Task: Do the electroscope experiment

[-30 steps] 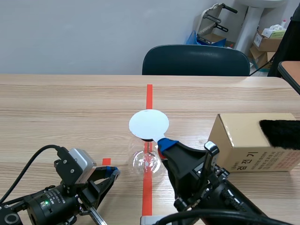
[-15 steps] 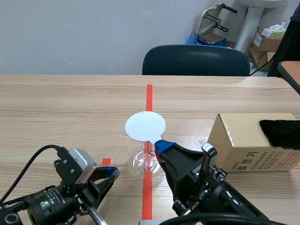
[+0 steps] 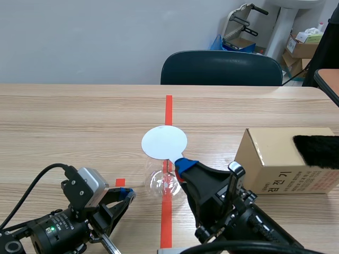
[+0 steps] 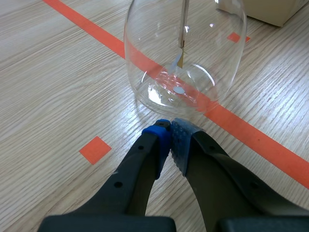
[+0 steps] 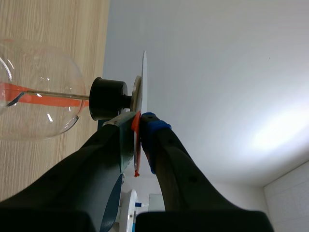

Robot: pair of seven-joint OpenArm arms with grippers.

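Two end effectors. Right end effector [image 5: 139, 126] grasps white disc [image 3: 164, 142] atop electroscope [image 4: 186, 63]; left end effector [image 4: 170, 131] clenched empty, beside its glass base on desk [image 3: 79, 121].

left arm [image 3: 55, 233] is all black with a grey camera block [image 3: 88, 182] on its wrist, a black cable [image 3: 30, 184] looping off it and a small green light [image 3: 52, 229] glowing, right arm [image 3: 233, 214] is chunky black too, blue dotted pads [image 4: 179, 137] tipping thick fingers [image 4: 137, 166].
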